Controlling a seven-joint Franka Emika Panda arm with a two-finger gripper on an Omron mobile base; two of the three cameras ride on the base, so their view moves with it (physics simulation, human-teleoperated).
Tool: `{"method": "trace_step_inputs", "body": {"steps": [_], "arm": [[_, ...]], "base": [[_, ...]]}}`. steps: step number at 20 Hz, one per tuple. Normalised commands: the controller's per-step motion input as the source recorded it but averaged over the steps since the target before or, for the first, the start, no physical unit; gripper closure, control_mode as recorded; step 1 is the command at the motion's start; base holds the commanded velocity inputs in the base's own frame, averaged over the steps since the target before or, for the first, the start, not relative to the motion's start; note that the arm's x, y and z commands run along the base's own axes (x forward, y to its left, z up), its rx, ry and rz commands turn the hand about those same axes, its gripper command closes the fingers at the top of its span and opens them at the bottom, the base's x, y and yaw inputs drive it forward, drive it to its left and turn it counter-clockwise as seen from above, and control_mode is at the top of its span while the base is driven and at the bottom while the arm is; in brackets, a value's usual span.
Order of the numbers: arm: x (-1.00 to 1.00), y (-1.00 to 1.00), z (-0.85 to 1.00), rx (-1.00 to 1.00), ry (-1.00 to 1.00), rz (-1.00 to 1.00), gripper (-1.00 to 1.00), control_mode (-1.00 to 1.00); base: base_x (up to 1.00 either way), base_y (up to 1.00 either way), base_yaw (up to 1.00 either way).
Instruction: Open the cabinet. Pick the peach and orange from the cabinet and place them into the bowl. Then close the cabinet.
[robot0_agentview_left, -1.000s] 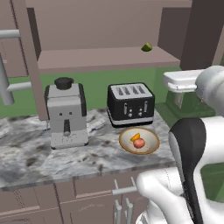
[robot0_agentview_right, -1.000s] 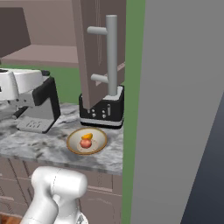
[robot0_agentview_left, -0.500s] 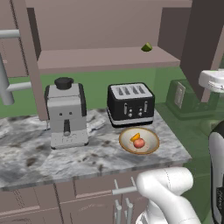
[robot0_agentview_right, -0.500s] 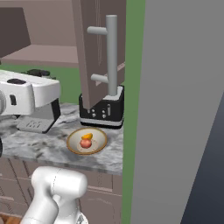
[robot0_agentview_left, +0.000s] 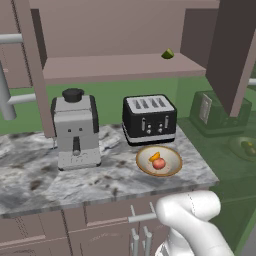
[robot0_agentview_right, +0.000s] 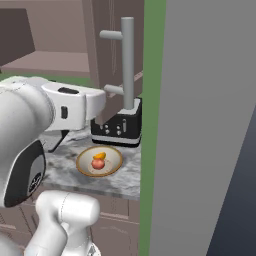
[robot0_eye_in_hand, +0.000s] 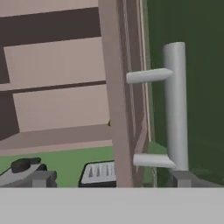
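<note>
Two fruits — peach (robot0_agentview_left: 159, 163) and orange (robot0_agentview_left: 154, 156) — lie in the bowl (robot0_agentview_left: 172, 166); jaws apart, cabinet (robot0_eye_in_hand: 117, 109) door's handle (robot0_eye_in_hand: 176, 105) ahead.

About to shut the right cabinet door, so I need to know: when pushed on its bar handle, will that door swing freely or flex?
The door looks like a rigid panel, so it should probably swing as one piece without flexing. Its bar handle stands off on two posts, likely stiff, though round and smooth, so a push could slip. The toaster sits close below.
</note>
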Motion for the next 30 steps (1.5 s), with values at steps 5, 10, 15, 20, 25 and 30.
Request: {"method": "trace_step_inputs", "body": {"steps": [5,10,15,20,25,30], "arm": [[0.10,-0.15,-0.07,0.00,0.00,0.12,-1.00,-1.00],[0.19,-0.02,-0.10,0.00,0.00,0.09,-1.00,-1.00],[0.39,0.00,-0.19,0.00,0.00,0.08,-1.00,-1.00],[0.74,0.00,-0.22,0.00,-0.01,0.05,-1.00,-1.00],[0.82,0.00,-0.12,0.01,0.00,0.04,-1.00,-1.00],[0.75,0.00,-0.16,0.00,-0.01,0.03,-1.00,-1.00]], "base": [[0.00,0.00,0.00],[0.00,0.00,0.00],[0.00,0.00,0.00],[0.00,0.00,0.00],[0.00,0.00,0.00],[0.00,0.00,0.00]]}}
